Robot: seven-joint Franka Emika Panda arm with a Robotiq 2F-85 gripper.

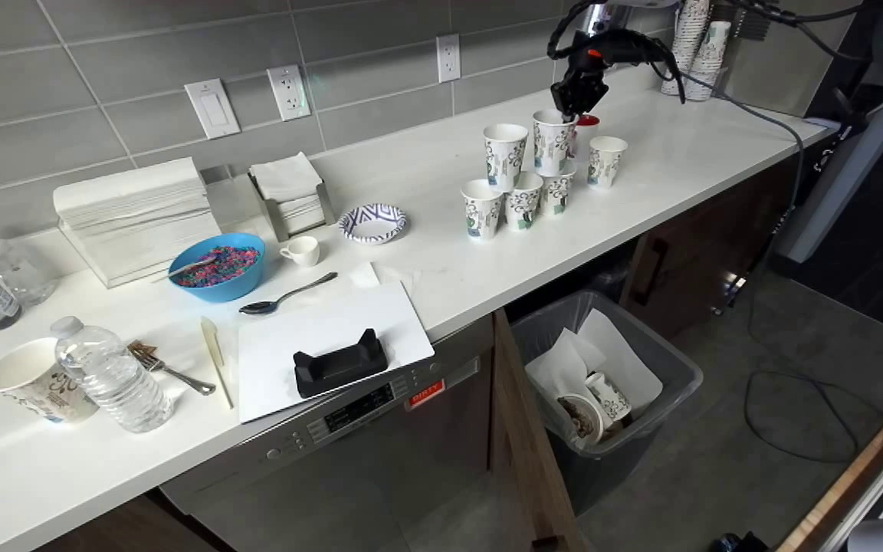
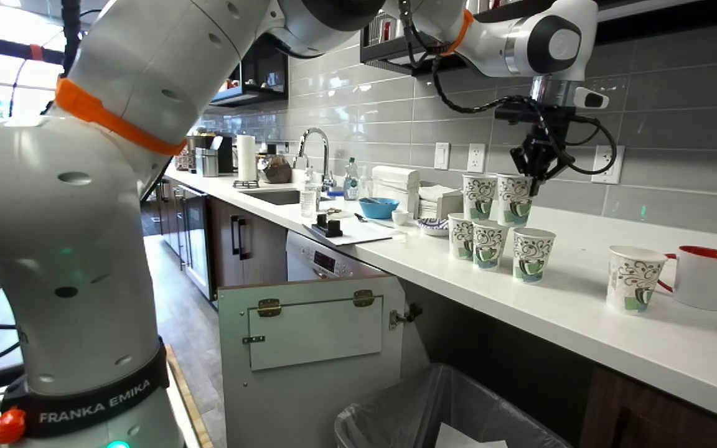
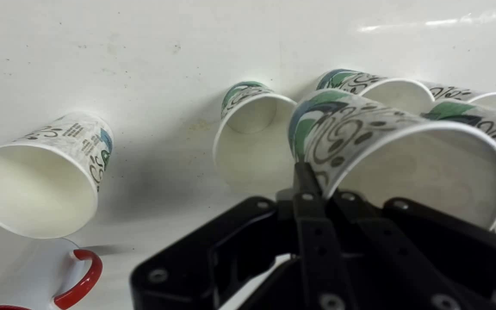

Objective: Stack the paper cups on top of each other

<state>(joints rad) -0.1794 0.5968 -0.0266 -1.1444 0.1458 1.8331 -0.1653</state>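
Nearest in an exterior view: lone paper cup (image 2: 633, 280) upright on the counter (image 2: 573, 287), white mug (image 2: 705, 281) with red handle just beside it. Next comes a bottom row of three upright paper cups (image 2: 489, 247), with the gripper (image 2: 534, 187) narrow, pinching the rim of the nearer upper paper cup (image 2: 513, 202), which is over the nearest two, contact below unclear; the farther upper paper cup (image 2: 478, 197) is just beside it, over the far two. Beyond: patterned bowl (image 2: 433, 229), blue bowl (image 2: 378, 210), sink (image 2: 274, 198).
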